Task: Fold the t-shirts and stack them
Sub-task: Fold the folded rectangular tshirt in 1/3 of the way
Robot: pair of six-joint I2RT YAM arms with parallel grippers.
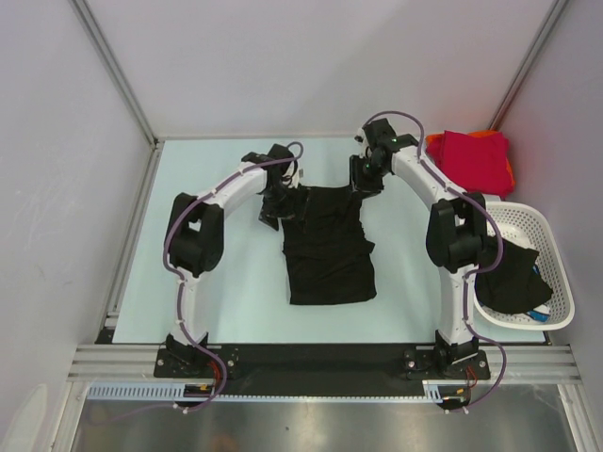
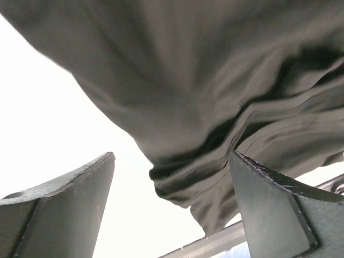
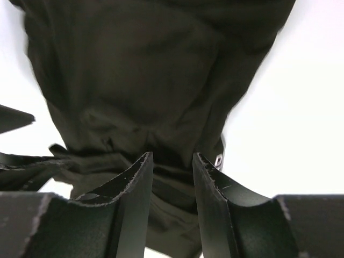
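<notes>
Overhead, the black t-shirt (image 1: 328, 250) lies spread on the table (image 1: 226, 273) between the two arms. Its hem is toward the bases and its shoulders are at the far end, where the left hand (image 1: 281, 193) and right hand (image 1: 366, 177) each sit at a corner. A red t-shirt (image 1: 471, 155) rests on an orange t-shirt (image 1: 435, 141) in the far right corner, and more black cloth (image 1: 513, 282) fills the white basket (image 1: 542, 226).

The black shirt looks matte, thin and limp, so it should weigh little and sag or crease freely. The shoulder seams, thicker than the body, seem the soundest places to pinch.

From the left wrist, the fingers (image 2: 64, 209) stand wide apart, released. A bunched fold of the shirt hangs between them, clear of the left one.

From the right wrist, the fingers (image 3: 129, 193) are drawn close together with a dark ridge of cloth in the gap. Whether they actually clamp it I cannot tell.
</notes>
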